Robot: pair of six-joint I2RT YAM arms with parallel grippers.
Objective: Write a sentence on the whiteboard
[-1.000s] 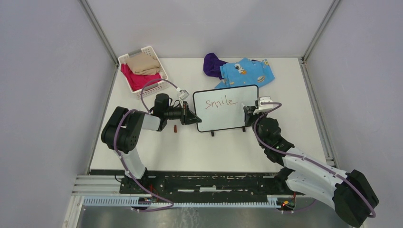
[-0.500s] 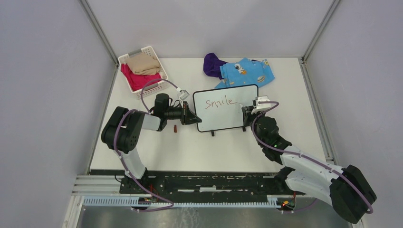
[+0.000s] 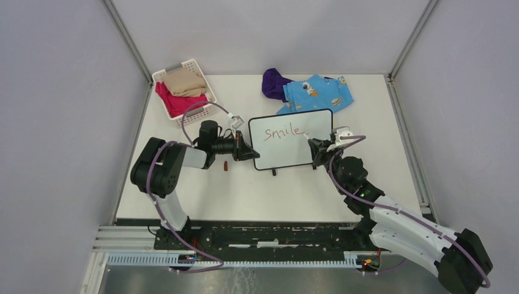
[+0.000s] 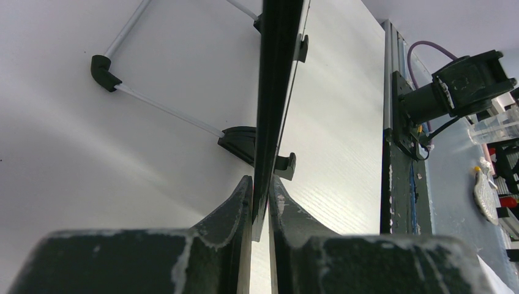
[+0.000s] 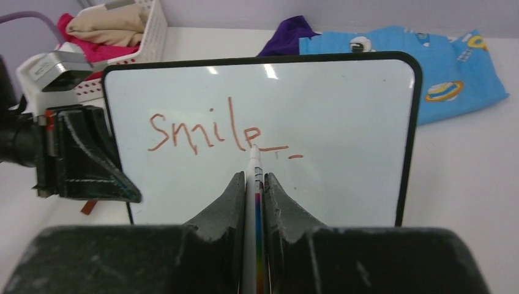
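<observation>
The small white whiteboard with a thin black frame (image 3: 291, 139) stands upright on its two black feet, mid-way across the white surface (image 3: 245, 196). The left claw (image 4: 261, 202) is clamped on the whiteboard's left edge, probably to brace it against the push of writing. The right claw (image 5: 254, 190), in front of the whiteboard, is clamped on a slim white marker (image 5: 254, 174). Its tip is just off the whiteboard at the end of the reddish-brown handwritten sentence (image 5: 205, 131), which reads "smile" with a short dash after it. The space below is bare, so the sentence looks only partly written. A blue printed cloth (image 3: 318, 92) and a white slatted basket (image 3: 197, 63) lie behind the whiteboard, well apart from it.
</observation>
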